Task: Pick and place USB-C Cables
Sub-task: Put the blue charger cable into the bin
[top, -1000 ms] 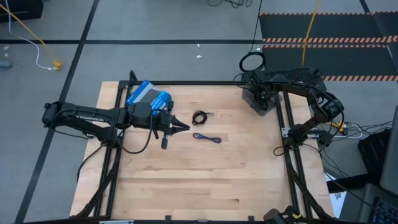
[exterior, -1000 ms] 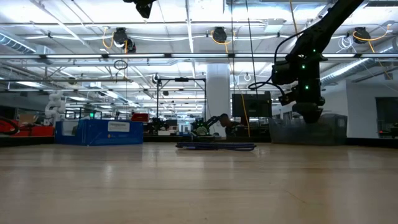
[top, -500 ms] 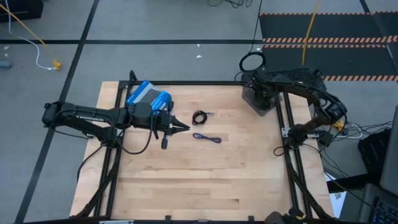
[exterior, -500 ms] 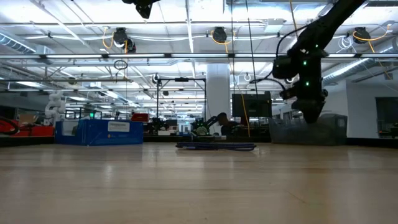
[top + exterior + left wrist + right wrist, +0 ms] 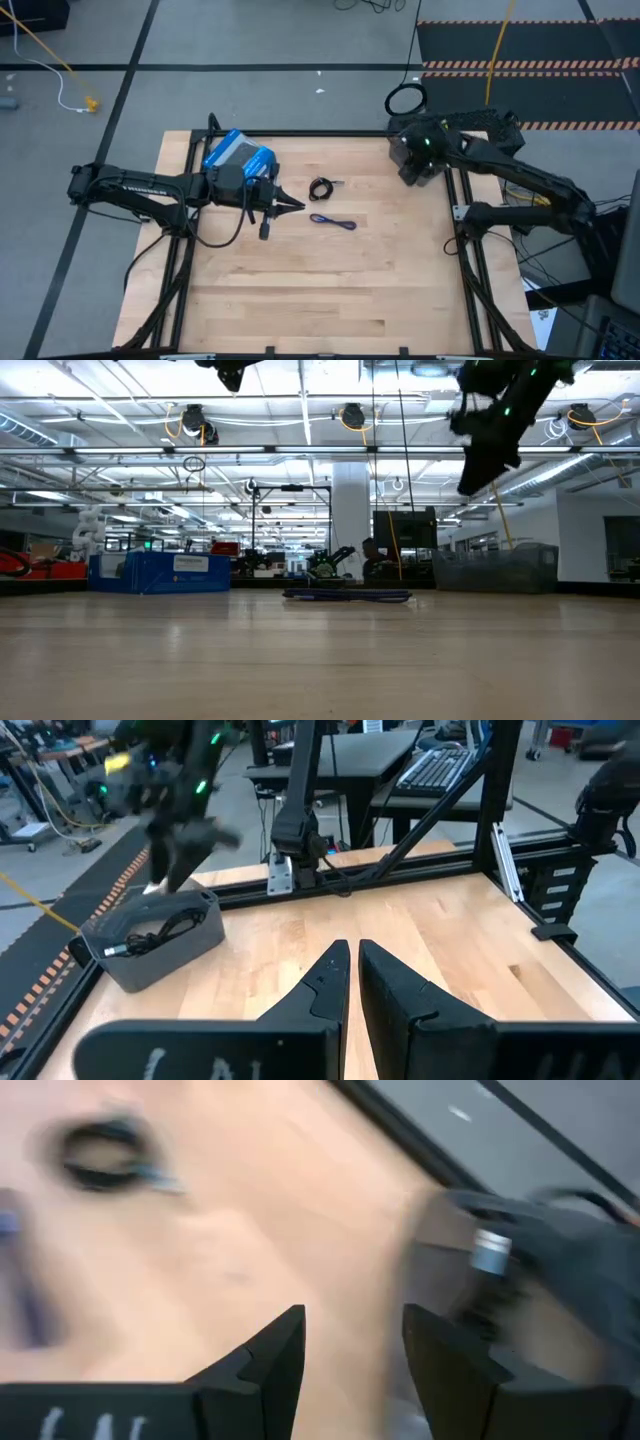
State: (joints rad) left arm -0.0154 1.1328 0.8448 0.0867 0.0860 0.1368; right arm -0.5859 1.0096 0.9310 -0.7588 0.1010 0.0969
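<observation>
Two USB-C cables lie on the wooden table near its middle: a black one coiled in a small ring [image 5: 321,188] [image 5: 105,1155] and a blue-purple one [image 5: 333,222] just nearer. Another black cable [image 5: 150,932] lies inside the grey bin [image 5: 420,172] [image 5: 185,935] at the far right corner. My right gripper [image 5: 408,165] [image 5: 350,1342] hangs open and empty, high above the table beside the bin [image 5: 470,482]. My left gripper [image 5: 296,205] [image 5: 353,970] is shut and empty, pointing at the two cables from their left.
A blue-and-grey box [image 5: 238,155] [image 5: 160,572] stands at the far left, behind my left arm. A large black cable hoop [image 5: 405,100] lies on the floor beyond the bin. Black frame rails [image 5: 470,270] run along the table's sides. The near half of the table is bare wood.
My right gripper has gone up from just over the grey bin to well above it and has tipped to a slant, its arm stretching out lower along the right edge. My left arm and the two cables on the table have kept still.
</observation>
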